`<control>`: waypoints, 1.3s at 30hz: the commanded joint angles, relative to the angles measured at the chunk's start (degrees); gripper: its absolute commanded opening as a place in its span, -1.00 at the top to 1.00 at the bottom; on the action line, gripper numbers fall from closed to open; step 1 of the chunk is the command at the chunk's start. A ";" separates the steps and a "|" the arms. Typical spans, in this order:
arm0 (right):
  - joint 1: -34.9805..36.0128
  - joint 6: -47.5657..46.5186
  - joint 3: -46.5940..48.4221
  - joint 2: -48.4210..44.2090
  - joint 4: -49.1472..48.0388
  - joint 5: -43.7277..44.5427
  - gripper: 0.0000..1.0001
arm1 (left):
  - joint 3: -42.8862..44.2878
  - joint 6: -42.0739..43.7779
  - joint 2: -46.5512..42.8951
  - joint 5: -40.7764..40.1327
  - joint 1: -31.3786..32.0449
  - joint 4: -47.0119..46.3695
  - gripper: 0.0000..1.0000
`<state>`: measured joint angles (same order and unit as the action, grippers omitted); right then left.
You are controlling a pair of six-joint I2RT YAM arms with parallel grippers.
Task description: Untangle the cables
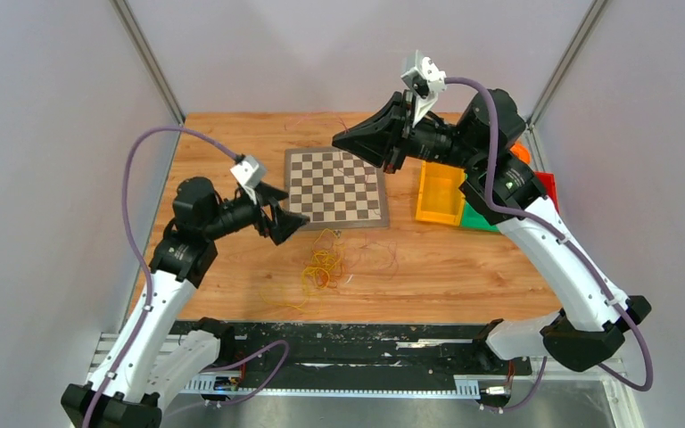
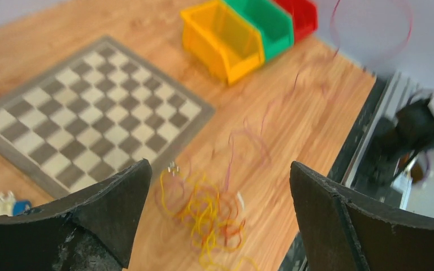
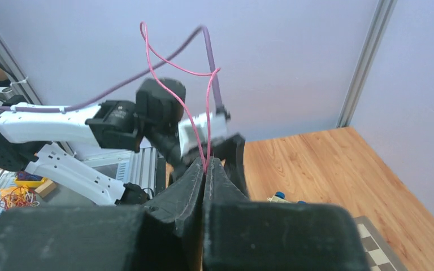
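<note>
The cables are a small tangle of thin yellow, orange and red strands (image 1: pixel 321 267) on the wooden table just in front of the chessboard (image 1: pixel 336 187). My left gripper (image 1: pixel 290 223) is open and empty, hovering above and to the left of the tangle. In the left wrist view, the blurred tangle (image 2: pixel 212 217) lies between and below the spread fingers (image 2: pixel 113 209). My right gripper (image 1: pixel 343 138) is raised high over the board's far edge. In the right wrist view it (image 3: pixel 205 161) is shut on a thin red cable (image 3: pixel 206 113) that loops upward from the jaws.
Yellow (image 1: pixel 440 192), green (image 1: pixel 477 218) and red (image 1: pixel 546 187) bins stand to the right of the chessboard. Loose reddish strands (image 1: pixel 375 254) trail to the right of the tangle. A small blue and white object (image 2: pixel 0 206) lies near the board. A black rail (image 1: pixel 357 334) runs along the table's near edge.
</note>
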<state>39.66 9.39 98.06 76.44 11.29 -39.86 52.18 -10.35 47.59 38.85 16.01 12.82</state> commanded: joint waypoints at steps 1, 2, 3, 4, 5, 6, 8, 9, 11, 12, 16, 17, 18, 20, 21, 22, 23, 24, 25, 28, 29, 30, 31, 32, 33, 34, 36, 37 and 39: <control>0.11 -0.07 3.33 1.86 0.42 3.03 1.00 | -7.23 14.21 -3.16 6.11 -0.38 0.62 -1.00; 0.07 -0.99 4.24 1.86 1.07 3.59 1.00 | -7.69 15.12 -3.32 8.23 -0.37 0.27 -1.00; 0.00 -1.98 5.14 1.87 1.91 4.17 1.00 | -8.06 15.46 -3.21 9.30 -0.37 0.32 -1.00; -0.16 -2.85 6.40 1.87 2.65 4.70 1.00 | -8.02 16.00 -2.99 10.45 -0.32 0.75 -1.00; -0.50 -3.37 7.95 2.06 3.33 5.16 1.00 | -7.77 16.38 -2.23 10.72 -0.30 1.22 -1.00; -0.81 -3.47 9.52 2.36 3.82 5.46 1.00 | -7.61 17.26 -1.05 10.85 -0.31 2.27 -1.00; -1.15 -3.35 13.28 3.18 4.46 5.56 1.00 | -7.32 18.71 0.94 11.81 -0.35 3.38 -1.00; -1.16 -3.01 14.96 3.60 4.59 5.57 1.00 | -7.48 18.92 1.55 12.23 -0.01 3.15 -1.00; -1.16 -1.90 18.27 4.63 4.72 5.29 1.00 | -8.40 18.41 3.11 12.70 1.36 0.16 -1.00; -1.16 -1.70 19.20 5.09 4.77 5.30 1.00 | -8.80 18.10 4.02 12.38 2.21 -3.14 -1.00; -1.17 -1.65 20.55 5.99 4.83 5.90 1.00 | -9.35 19.81 9.50 9.39 8.98 -12.95 -1.00; -1.16 -1.61 20.65 6.12 4.79 6.09 1.00 | -8.65 20.40 11.01 9.05 10.96 -14.60 -1.00; -1.16 -1.57 20.79 6.19 4.84 6.27 1.00 | -8.18 20.47 14.19 8.54 11.76 -17.35 -1.00; -1.19 -1.60 21.08 6.26 4.82 6.79 1.00 | -6.64 20.61 19.47 8.68 13.67 -21.71 -1.00; -1.17 -1.71 21.19 6.18 4.82 7.03 1.00 | -5.93 20.69 21.05 8.95 14.88 -25.52 -1.00; -1.16 -1.74 21.39 6.12 4.85 7.25 1.00 | -6.03 20.75 23.93 9.44 15.47 -28.09 -1.00; -1.16 -1.94 21.44 6.09 4.82 7.44 1.00 | -6.17 21.80 25.17 9.69 17.00 -32.52 -1.00; -1.16 -2.15 21.54 6.02 4.85 7.74 1.00 | -6.12 22.76 27.62 10.11 17.90 -33.97 -1.00; -1.16 -2.41 21.56 5.87 4.88 8.09 1.00 | -5.90 25.05 28.82 10.37 19.65 -35.49 -1.00; -1.23 -3.24 21.69 5.21 5.15 9.36 1.00 | -4.06 28.88 34.51 9.52 22.04 -35.76 -0.86; -1.25 -3.67 21.64 4.98 5.39 9.94 1.00 | -3.77 28.76 36.37 8.90 22.31 -35.80 -0.81; -1.38 -4.11 21.60 4.73 5.52 10.53 1.00 | -3.32 28.48 37.15 8.45 22.35 -35.56 -0.63; -1.67 -4.49 21.45 4.32 5.67 11.22 1.00 | -3.27 28.02 37.91 8.33 22.17 -34.35 -0.52; -2.06 -4.75 21.20 3.92 5.75 11.93 1.00 | -3.92 27.80 37.96 8.56 21.97 -33.95 -0.34; -2.62 -4.86 20.94 3.56 5.70 12.36 1.00 | -4.59 26.93 37.63 9.06 21.57 -34.10 -0.14; -3.05 -5.01 20.68 3.28 5.75 12.75 1.00 | -6.16 26.68 37.38 9.54 21.20 -34.14 -0.03; -3.97 -5.28 20.22 2.68 5.70 13.75 1.00 | -8.11 26.82 36.39 10.54 20.88 -32.81 0.51; -4.41 -5.45 20.12 2.47 5.64 14.41 1.00 | -8.70 26.98 35.74 10.17 20.85 -31.11 0.84; -5.57 -5.60 20.19 2.20 5.62 15.56 1.00 | -10.17 27.86 34.38 9.29 20.52 -27.96 1.00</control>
<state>35.92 4.82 117.69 81.12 17.32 -28.29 44.62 15.70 85.45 47.88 37.17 -18.17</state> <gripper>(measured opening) 0.003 0.083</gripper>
